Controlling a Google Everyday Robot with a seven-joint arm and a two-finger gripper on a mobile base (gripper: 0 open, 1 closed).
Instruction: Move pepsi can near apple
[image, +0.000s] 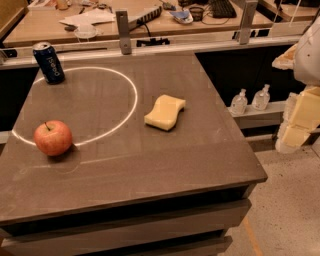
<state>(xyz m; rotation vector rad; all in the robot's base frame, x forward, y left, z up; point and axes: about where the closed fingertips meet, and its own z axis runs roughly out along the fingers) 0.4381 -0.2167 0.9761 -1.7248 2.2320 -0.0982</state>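
Bench (175, 160) brown, white ring (135, 95) across its left half; gripper (299, 120) pale, off the right edge, clear of everything, fingers apart. Sponge (165, 112) yellow, mid-bench. Apple (53, 137) front left on the ring line; pepsi can (48, 62) upright at the back-left corner, well apart from it.

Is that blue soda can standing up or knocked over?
Upright: the pepsi can shows its silver top facing upward. The tool hangs at the view's right edge.
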